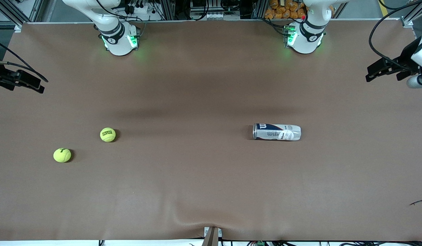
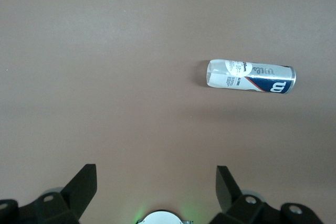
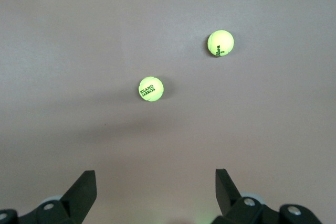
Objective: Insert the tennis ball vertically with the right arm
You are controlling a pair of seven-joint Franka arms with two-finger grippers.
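Two tennis balls lie toward the right arm's end: one ball [image 1: 62, 155] nearer the front camera, the Roland Garros ball [image 1: 108, 134] just farther, well apart from the ball can [image 1: 276, 132] lying on its side. Wide bare table [image 1: 197, 184] separates them from every edge. The right gripper [image 3: 155, 190] hangs high over the balls, the left gripper [image 2: 156, 187] over the table near the can, both spread wide and empty.

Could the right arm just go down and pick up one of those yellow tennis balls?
Probably yes. The right gripper is open above bare brown table, and both yellow tennis balls lie apart on it with nothing covering them.
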